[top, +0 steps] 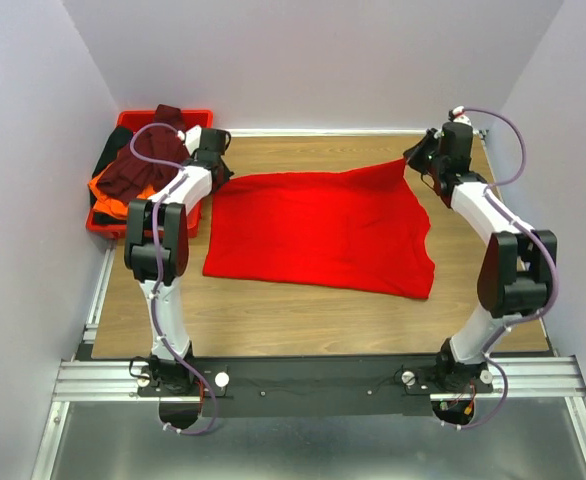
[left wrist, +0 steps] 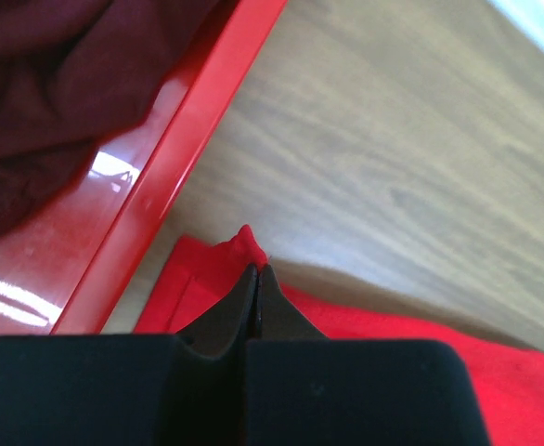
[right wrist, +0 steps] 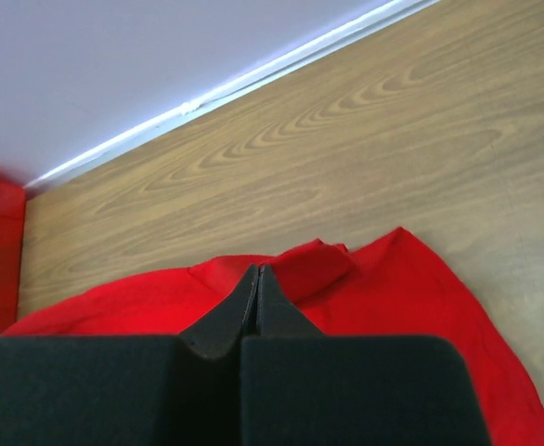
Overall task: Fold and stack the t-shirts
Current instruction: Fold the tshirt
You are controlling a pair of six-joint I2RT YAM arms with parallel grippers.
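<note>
Red t-shirt [top: 318,235]: far corners pinched, probably.

Your left arm [top: 158,245] rises from its base, bends at a raised elbow and reaches forward, with the wrist tipped downward. Your left gripper [left wrist: 258,271] has its jaws pressed together, with no gap between the fingers [left wrist: 286,321]. It pinches a corner of the bright red t-shirt [top: 323,225], and a small tip of cloth pokes out just ahead of the fingertips. Your right arm [top: 513,265] takes a similar pose, its elbow raised and pushed out to its own side and its forearm reaching forward and inward. Your right gripper [right wrist: 258,271] is likewise closed tight on a fold of the same shirt, which bunches just ahead and to the right of its tips.
</note>
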